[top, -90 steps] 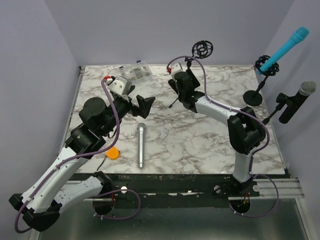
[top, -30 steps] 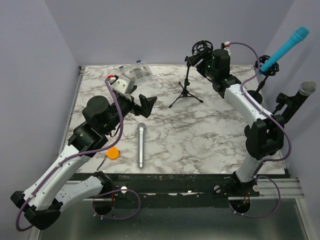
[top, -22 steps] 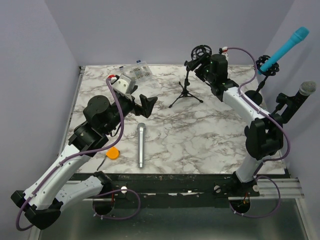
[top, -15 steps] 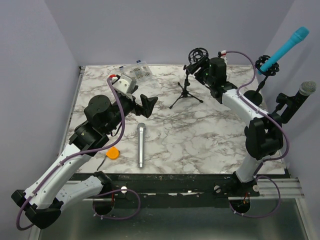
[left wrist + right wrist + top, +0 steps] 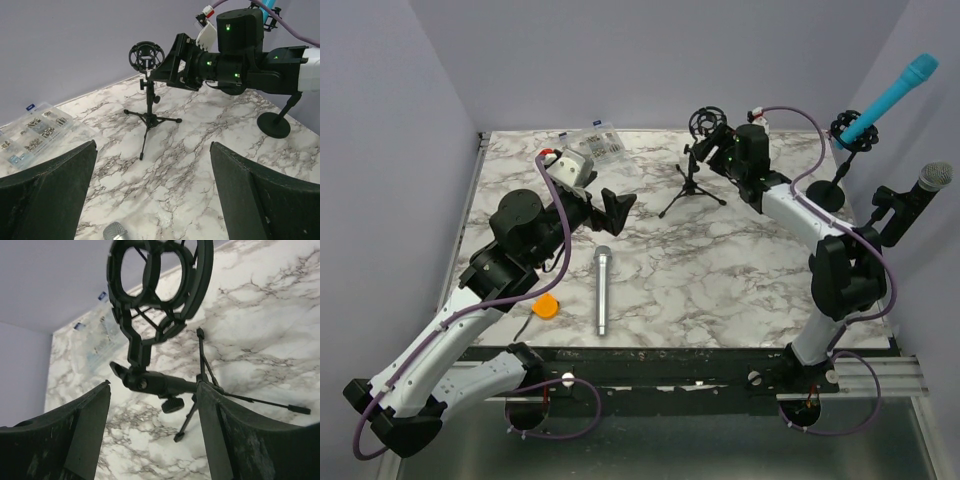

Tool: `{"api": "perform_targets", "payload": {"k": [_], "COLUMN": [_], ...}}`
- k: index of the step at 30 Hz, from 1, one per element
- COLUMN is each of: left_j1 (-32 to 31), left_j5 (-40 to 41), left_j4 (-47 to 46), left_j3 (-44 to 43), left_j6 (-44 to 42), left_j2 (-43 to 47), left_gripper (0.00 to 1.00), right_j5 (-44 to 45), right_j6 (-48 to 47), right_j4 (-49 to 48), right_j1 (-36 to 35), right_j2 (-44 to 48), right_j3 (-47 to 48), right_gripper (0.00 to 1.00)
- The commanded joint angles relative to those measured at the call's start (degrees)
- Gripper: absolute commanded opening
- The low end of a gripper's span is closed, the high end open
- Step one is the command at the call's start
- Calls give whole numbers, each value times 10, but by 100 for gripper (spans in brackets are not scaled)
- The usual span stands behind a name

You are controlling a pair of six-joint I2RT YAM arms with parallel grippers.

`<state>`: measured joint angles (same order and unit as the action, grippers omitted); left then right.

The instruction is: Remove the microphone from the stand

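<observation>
A silver microphone [image 5: 602,290] lies flat on the marble table; its mesh head shows in the left wrist view [image 5: 114,232]. A black tripod stand [image 5: 692,185] carries an empty ring mount [image 5: 704,122], also in the left wrist view [image 5: 146,55]. My right gripper [image 5: 712,152] is open, its fingers either side of the stand's joint [image 5: 155,385] below the mount [image 5: 157,285], not touching. My left gripper [image 5: 617,208] is open and empty above the table, over the silver microphone's head. A turquoise microphone [image 5: 890,98] sits in a stand at the back right.
A black microphone with a silver head [image 5: 918,195] is clamped on a stand off the table's right edge. A round stand base [image 5: 272,124] stands at the right. A clear box of screws [image 5: 590,143] is at the back left. An orange object [image 5: 546,306] lies near the front left.
My right arm swung to the right, then moved left. The ring mount has dropped lower and to the left with it. The left arm barely moved.
</observation>
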<state>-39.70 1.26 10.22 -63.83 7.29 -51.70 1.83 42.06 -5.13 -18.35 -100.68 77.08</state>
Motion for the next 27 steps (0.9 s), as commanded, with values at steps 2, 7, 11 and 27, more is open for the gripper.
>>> {"api": "perform_targets", "payload": {"k": [2,7,11,27], "left_j1": [3,3,3,3], "left_j5": [-12,-26,-27,-30], "left_j4": [1,1,0,-1], "left_j3": [-7,-6,-5,-4], "left_j6": [1,4,7,8], "left_j2": [-1,-4,-8,-17], "left_gripper": [94,94,94,94], "right_j5": [77,200,280,326], "right_j6": [-123,-82,-24,-16], "right_j4": [25,19,6,-46], "right_j1": [-50,-118,-164,-167], "right_j2": [23,29,6,-169], "right_j3": [-38,-117,-148,-37], "right_gripper": [71,70,70,57]}}
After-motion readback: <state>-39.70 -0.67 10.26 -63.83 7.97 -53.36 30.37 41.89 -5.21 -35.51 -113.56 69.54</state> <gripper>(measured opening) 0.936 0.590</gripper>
